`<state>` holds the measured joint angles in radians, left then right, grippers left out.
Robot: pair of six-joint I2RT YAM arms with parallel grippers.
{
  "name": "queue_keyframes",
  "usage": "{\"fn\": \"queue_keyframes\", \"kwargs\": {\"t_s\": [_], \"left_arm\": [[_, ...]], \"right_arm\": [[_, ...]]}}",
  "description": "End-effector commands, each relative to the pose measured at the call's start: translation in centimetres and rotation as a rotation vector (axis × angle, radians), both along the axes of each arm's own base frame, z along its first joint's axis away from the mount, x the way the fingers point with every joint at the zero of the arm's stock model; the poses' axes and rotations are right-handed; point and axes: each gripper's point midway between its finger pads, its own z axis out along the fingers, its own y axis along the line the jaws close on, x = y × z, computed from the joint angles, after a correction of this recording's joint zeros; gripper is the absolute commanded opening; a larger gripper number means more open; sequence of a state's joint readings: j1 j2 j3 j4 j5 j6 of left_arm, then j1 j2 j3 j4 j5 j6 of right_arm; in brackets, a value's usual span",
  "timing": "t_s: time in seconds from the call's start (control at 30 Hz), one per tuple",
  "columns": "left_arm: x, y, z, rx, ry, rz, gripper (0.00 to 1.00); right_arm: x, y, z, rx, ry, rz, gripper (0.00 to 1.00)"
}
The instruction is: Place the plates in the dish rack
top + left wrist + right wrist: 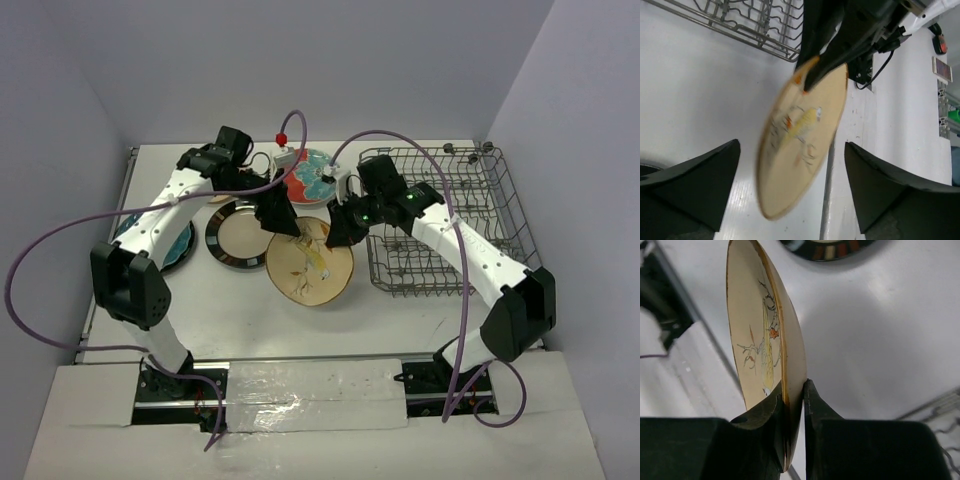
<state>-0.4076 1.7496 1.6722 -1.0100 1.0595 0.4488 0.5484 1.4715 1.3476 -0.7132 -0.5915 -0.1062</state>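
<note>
The right tool (794,405) is closed on the rim of the beige floral plate (752,325), one finger on the painted face and the other on the underside. The plate stands up from the grip, edge-on to the wrist camera. From above, this tool (337,230) holds the plate (310,265) at its edge nearest the dish rack (460,190), and the plate slopes over the bench (230,320) just to the left of the rack. I cannot tell whether its low edge touches the bench.

The left tool (792,145) is spread wide and holds nothing. The tilted plate shows between its two fingers and beyond them, touching neither. This tool hangs near the plate's upper left edge.

A dark striped-rim plate (238,236) lies flat just left of the held one. A red plate (312,178) lies behind it, and a teal plate (178,245) is partly hidden under the left arm.
</note>
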Motion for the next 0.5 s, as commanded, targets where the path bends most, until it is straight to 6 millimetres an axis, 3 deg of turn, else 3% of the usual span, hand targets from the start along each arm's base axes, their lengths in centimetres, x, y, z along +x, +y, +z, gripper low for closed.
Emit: {"fn": "queue_keyframes", "kwargs": {"t_s": [0.0, 0.1, 0.13, 0.23, 0.3, 0.33, 0.47], "left_arm": [[0.8, 0.5, 3.9, -0.053, -0.05, 0.128, 0.99], [3.4, 2.8, 5.9, -0.09, -0.095, 0.32, 0.99], [4.7, 4.5, 7.7, -0.125, -0.131, 0.409, 0.99], [6.2, 7.0, 9.8, -0.157, -0.132, 0.574, 0.99], [7.8, 8.6, 10.1, -0.112, -0.153, 0.727, 0.99], [8.1, 9.1, 10.3, -0.098, -0.158, 0.763, 0.99], [10.3, 11.9, 9.5, -0.043, -0.192, 0.996, 0.99]], "right_arm": [[3.3, -1.9, 4.9, 0.021, -0.2, -0.231, 0.0], [5.2, -5.2, 7.2, 0.025, -0.259, -0.411, 0.0], [5.9, -6.8, 7.7, 0.025, -0.274, -0.469, 0.0], [6.8, -10.8, 10.6, 0.042, -0.324, -0.648, 0.0], [6.8, -12.9, 12.2, 0.037, -0.362, -0.748, 0.0], [7.2, -15.0, 12.9, 0.002, -0.4, -0.86, 0.0], [8.3, -20.7, 13.0, -0.19, -0.459, -1.163, 0.0]]}}
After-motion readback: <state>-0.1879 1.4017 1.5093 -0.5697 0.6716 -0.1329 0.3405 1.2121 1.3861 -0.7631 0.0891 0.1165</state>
